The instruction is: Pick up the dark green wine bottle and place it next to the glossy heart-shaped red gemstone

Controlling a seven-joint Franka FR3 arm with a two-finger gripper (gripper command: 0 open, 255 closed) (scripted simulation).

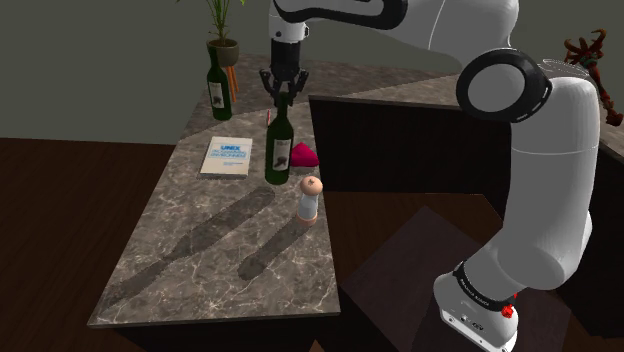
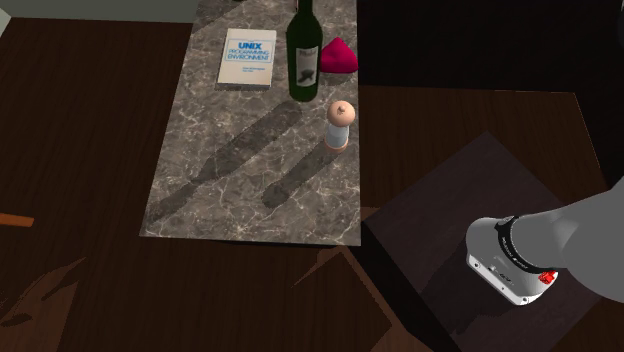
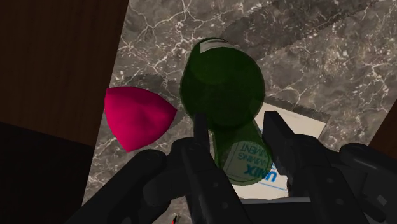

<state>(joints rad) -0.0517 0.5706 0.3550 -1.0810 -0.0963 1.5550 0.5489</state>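
A dark green wine bottle (image 1: pixel 279 145) stands upright on the marble table (image 1: pixel 200 260), just left of the glossy red gemstone (image 1: pixel 304 154) in the shoulder view. My gripper (image 1: pixel 283 98) comes straight down over the bottle's top and is open around its neck. Looking along the hand, the two black fingers (image 3: pixel 275 130) stand apart on either side of the neck of the bottle (image 3: pixel 222 83), and the gemstone (image 3: pixel 137 118) lies close beside its body. From the second exterior view, the bottle (image 2: pixel 304 55) and gemstone (image 2: pixel 339 55) sit side by side at the table's far end.
A white UNIX book (image 1: pixel 226 155) lies on the bottle's other side. A small pale grinder (image 1: pixel 311 198) stands nearer the stand. A second green bottle (image 1: pixel 218 90) and a potted plant (image 1: pixel 224 45) are at the far end. A dark counter (image 1: pixel 400 130) borders the table.
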